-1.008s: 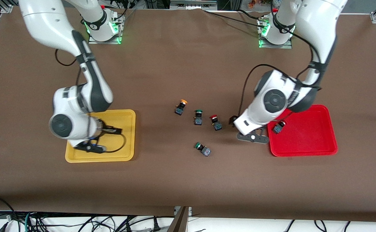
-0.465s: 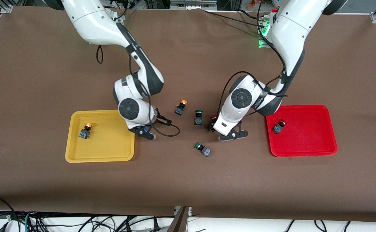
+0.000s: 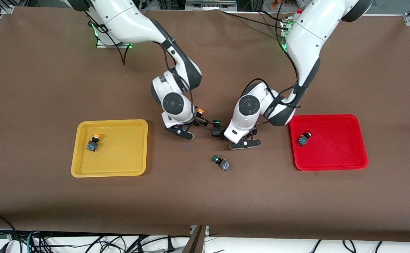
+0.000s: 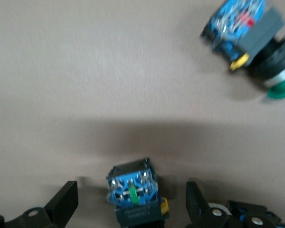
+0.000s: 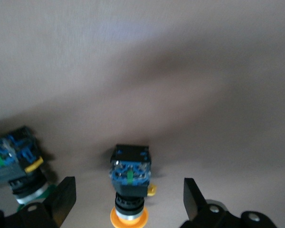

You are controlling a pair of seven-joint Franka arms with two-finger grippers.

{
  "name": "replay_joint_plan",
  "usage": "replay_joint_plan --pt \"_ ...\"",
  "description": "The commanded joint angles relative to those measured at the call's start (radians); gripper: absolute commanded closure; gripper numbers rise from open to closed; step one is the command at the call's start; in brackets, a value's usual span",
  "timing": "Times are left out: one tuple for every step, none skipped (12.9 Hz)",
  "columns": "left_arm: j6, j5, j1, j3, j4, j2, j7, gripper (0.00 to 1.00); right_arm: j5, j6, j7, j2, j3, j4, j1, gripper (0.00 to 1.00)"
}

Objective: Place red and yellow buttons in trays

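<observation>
Brown cloth covers the table (image 3: 205,196) I am working over. Nearest the front camera lies a tipped-over green-capped button (image 3: 220,162), not part of the job.

Next come the trays, each already holding one button: the yellow tray (image 3: 82,168) at the right arm's end with a yellow button (image 3: 93,143), and the red tray (image 3: 331,165) at the left arm's end with a red button (image 3: 303,138).

Farther up, mid-table, the last buttons lie in a row. My left gripper (image 4: 132,205) is low over the cloth, fingers spread wide, with a button base (image 4: 133,191) between them, untouched. Its cap is hidden, so I only judge it to be the second red button.

My right gripper (image 5: 127,202) is likewise spread, straddling the second yellow button (image 5: 129,183), without contact. A green-capped button (image 3: 216,128) lies on its side between the two grippers.

Handling, as I judge it: these switches look light, rigid and hard-shelled, so a firm pinch should not harm them. The round cap looks slippery. I would close on the flat sides of the square body, low, to stop it tipping.
</observation>
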Motion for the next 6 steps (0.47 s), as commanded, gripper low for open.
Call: replay_joint_plan --pt "0.003 0.052 -0.020 0.012 -0.020 -0.007 -0.052 0.28 0.000 0.012 0.003 0.002 -0.005 -0.026 0.014 0.00" --pt "0.001 0.054 -0.019 0.011 -0.020 -0.009 -0.070 0.57 0.000 0.029 0.005 0.002 -0.005 -0.046 0.022 0.25" --pt "0.000 0.054 -0.019 0.011 -0.020 -0.009 -0.072 0.73 0.000 0.046 0.005 0.002 -0.005 -0.055 0.027 0.65" --pt "0.000 0.056 -0.017 0.012 -0.020 -0.010 -0.063 0.87 0.001 0.057 0.005 0.004 -0.005 -0.057 0.033 0.93" --pt "-0.008 0.056 -0.011 0.011 -0.015 -0.015 -0.060 1.00 0.004 0.063 0.006 0.008 -0.005 -0.057 0.033 1.00" --pt "-0.012 0.056 -0.005 0.012 -0.014 -0.027 -0.045 1.00 0.004 0.063 0.006 0.007 -0.007 -0.056 0.030 1.00"
